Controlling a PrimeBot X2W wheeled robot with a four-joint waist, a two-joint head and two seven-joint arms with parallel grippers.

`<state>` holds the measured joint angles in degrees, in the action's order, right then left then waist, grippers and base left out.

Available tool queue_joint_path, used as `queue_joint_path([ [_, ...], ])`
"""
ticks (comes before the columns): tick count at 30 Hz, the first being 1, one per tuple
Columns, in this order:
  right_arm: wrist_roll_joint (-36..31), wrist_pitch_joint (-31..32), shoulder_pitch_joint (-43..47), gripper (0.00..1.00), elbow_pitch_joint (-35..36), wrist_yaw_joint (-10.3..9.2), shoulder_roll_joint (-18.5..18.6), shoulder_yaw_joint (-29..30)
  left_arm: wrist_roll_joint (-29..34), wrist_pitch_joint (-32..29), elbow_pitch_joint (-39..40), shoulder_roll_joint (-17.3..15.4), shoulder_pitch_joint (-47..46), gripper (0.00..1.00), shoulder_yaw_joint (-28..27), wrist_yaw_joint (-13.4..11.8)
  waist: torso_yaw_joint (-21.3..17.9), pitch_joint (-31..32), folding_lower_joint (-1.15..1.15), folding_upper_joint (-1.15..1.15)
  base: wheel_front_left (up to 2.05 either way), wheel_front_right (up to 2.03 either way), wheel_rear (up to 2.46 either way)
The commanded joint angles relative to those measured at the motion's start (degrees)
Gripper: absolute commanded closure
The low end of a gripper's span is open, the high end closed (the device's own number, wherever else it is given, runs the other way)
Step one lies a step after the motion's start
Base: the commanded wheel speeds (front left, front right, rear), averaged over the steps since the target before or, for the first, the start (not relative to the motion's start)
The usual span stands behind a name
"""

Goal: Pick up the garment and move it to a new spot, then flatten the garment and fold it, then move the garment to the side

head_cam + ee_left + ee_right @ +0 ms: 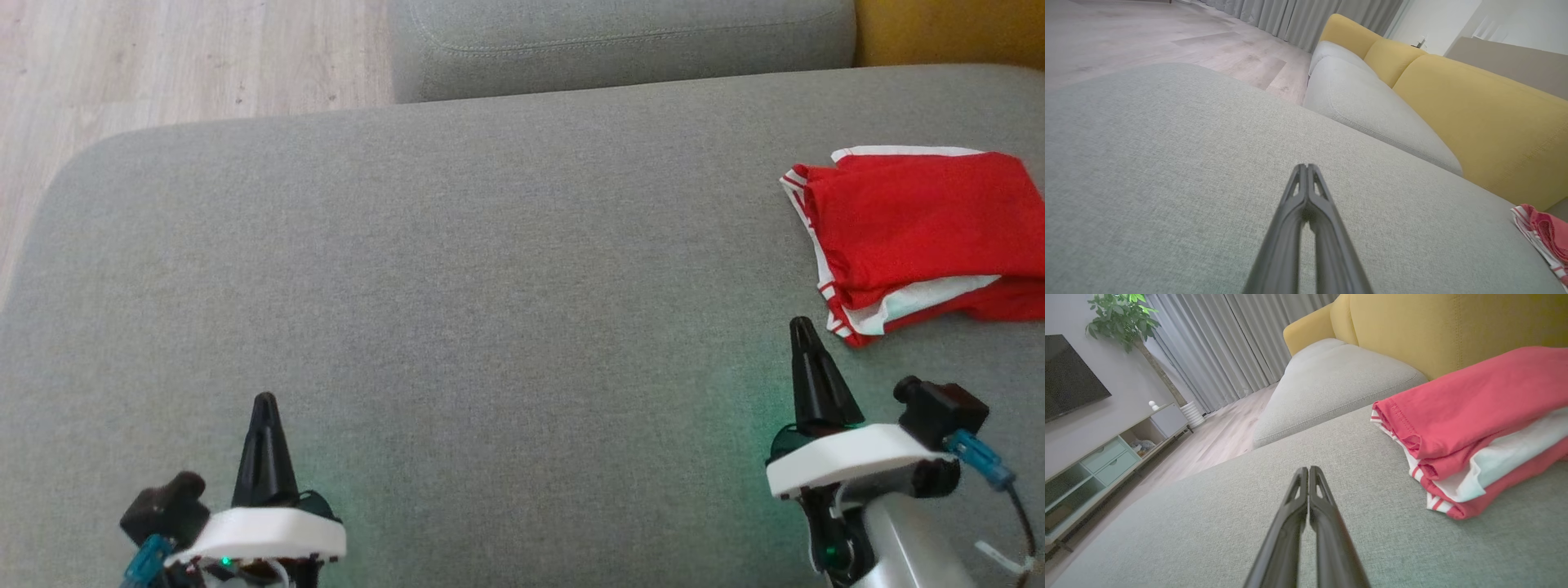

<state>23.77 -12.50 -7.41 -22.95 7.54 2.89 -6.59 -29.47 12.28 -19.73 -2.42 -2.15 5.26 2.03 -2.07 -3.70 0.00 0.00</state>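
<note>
A folded red garment (922, 233) with white trim lies at the right edge of the grey cushion (457, 278). In the right wrist view the garment (1474, 424) sits to the right of the fingers, folded in layers. Its striped corner (1541, 237) shows at the far right of the left wrist view. My right gripper (802, 327) hovers just short of the garment's near corner, shut and empty, apart from the cloth. My left gripper (264, 402) is at the lower left, shut with nothing in it. Both fingertip pairs (1306, 167) (1308, 470) press together.
A second grey seat cushion (620, 41) lies beyond the one I work on. Yellow backrests (1474, 106) rise behind it. Wooden floor (147, 65) lies past the cushion's left edge. A low cabinet (1098, 465), curtains and a potted plant stand across the room.
</note>
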Motion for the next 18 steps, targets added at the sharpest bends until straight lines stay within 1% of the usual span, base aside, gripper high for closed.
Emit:
queue_joint_path([
  [1,2.25,0.34,-2.07,1.0,2.29,-0.01,0.59,0.49,-1.82,-0.4,2.14,-0.06,-2.23,1.0,-1.32,0.29,0.04,0.07,0.0,0.0,0.0,0.0,0.0],
  [18,12.5,2.61,-1.55,1.0,3.29,-0.01,0.93,1.75,-10.8,-3.09,2.68,-0.12,-2.47,1.0,-2.84,1.05,0.34,0.58,0.0,0.0,0.0,0.0,0.0],
])
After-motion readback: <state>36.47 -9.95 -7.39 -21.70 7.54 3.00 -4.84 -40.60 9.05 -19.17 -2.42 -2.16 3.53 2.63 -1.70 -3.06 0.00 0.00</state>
